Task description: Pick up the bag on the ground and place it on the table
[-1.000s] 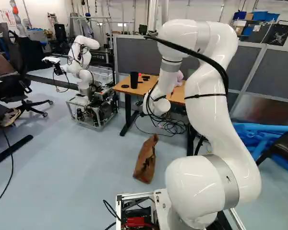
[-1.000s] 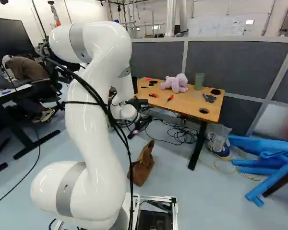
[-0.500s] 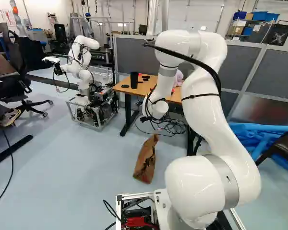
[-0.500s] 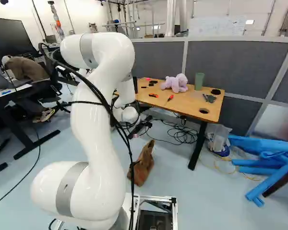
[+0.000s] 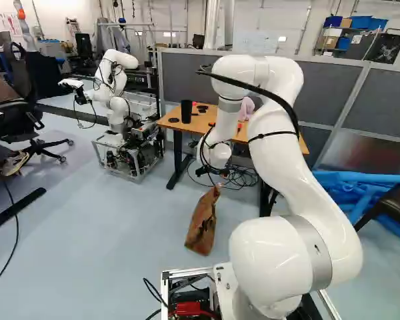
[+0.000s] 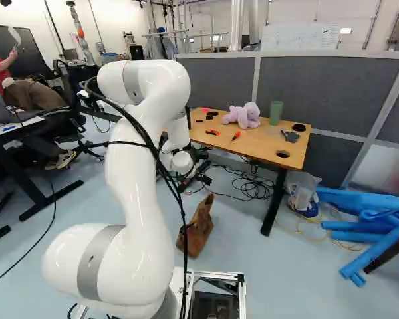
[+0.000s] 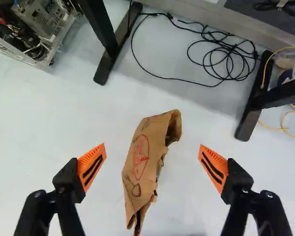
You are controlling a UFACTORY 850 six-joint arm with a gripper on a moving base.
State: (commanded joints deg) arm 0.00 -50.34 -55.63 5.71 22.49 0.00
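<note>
My gripper (image 6: 203, 178) hangs low in front of the table (image 6: 258, 143) and over the far end of the brown paper bag (image 6: 197, 234), as the right base view shows. In the left base view the crumpled bag (image 5: 203, 223) rests on the floor ahead of the base. The wrist view shows the gripper (image 7: 152, 149) open, its orange pads wide apart. Between and below them lies the bag (image 7: 143, 160), long and narrow, touched by neither finger. Its near end runs down between the fingers.
Table legs (image 7: 107, 61) and coiled black cables (image 7: 226, 61) are ahead of the gripper. The table carries a purple plush toy (image 6: 243, 115), a green cup (image 6: 276, 112) and small tools. Another robot (image 5: 117, 100) stands at the left of the left base view; blue tubes (image 6: 366, 206) lie right of the table.
My arm has come down and its upper joints have shifted forward, bringing the gripper lower toward the bag. The bag and the base have not moved.
</note>
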